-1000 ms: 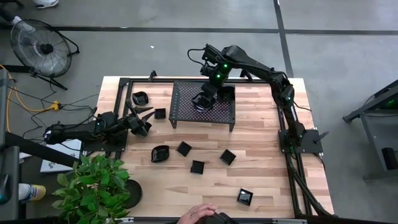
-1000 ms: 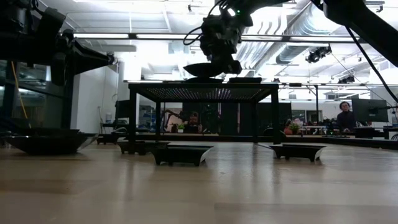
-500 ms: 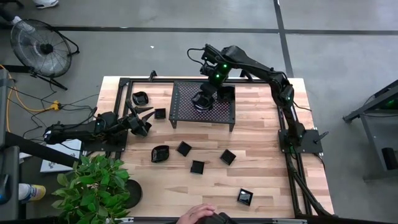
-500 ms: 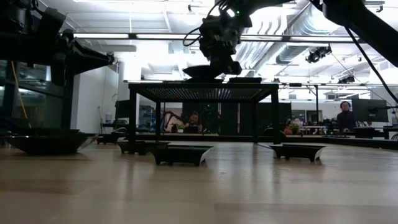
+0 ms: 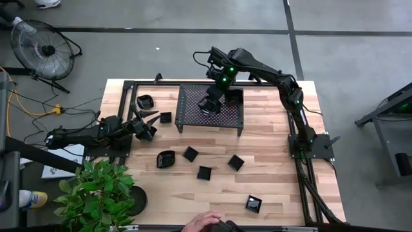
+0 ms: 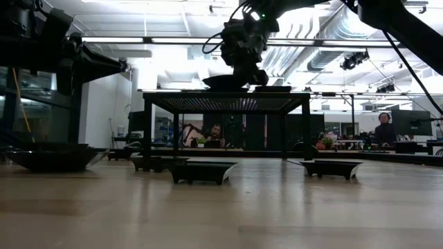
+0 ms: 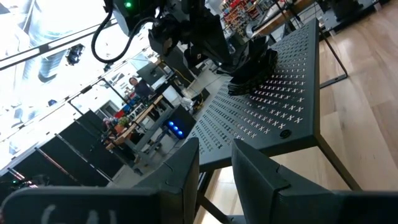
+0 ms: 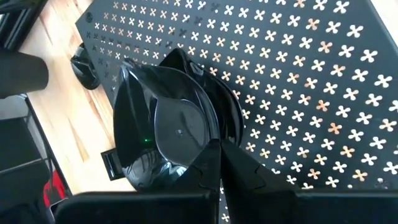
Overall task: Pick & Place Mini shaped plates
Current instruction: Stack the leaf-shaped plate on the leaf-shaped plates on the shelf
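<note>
Right end effector (image 5: 210, 103) pinches a round glossy plate (image 8: 168, 127) over the mesh rack (image 5: 228, 116); no readable writing.

Glossy black round plate (image 8: 177, 127) shows a small green glint. The mesh rack (image 5: 226, 115) is black, punched with rows of small cross-shaped holes. Square plates (image 5: 204, 173) are black on the pale, light-brown wood-grain tabletop (image 5: 270, 187). Green leafy plant (image 5: 96, 193) at 7 o'clock.

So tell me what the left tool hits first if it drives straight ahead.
Likely the mesh rack: the left tool points at its near edge, though depth is unclear. The plate held there by the right tool lies beyond.
</note>
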`<state>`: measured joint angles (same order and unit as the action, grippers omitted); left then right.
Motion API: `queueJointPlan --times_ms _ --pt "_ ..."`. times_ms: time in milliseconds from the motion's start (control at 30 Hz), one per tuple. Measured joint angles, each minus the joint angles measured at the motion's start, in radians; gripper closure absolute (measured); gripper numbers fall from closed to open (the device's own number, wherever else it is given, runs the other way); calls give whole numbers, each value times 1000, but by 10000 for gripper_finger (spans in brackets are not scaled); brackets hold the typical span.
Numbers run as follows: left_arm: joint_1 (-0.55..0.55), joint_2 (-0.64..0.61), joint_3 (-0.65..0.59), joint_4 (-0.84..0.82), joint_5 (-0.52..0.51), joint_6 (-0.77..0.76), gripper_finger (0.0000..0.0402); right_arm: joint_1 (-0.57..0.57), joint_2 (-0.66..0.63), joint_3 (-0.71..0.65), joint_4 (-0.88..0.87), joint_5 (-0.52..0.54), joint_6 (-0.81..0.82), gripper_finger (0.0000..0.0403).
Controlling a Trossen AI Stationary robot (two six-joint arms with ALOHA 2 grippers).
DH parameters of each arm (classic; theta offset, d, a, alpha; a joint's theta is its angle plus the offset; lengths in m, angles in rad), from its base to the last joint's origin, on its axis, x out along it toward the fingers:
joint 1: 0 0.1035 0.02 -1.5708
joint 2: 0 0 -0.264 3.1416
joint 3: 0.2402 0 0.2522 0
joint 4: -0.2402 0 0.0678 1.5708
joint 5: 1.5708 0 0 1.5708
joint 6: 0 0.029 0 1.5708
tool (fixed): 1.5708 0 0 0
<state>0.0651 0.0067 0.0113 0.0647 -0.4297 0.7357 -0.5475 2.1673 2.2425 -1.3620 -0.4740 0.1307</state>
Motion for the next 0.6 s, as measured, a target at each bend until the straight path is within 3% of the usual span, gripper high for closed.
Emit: queueJointPlan --times_ms 600 --pt "0 0 0 0 0 0 309 4 28 0 -10 3 -27 402"
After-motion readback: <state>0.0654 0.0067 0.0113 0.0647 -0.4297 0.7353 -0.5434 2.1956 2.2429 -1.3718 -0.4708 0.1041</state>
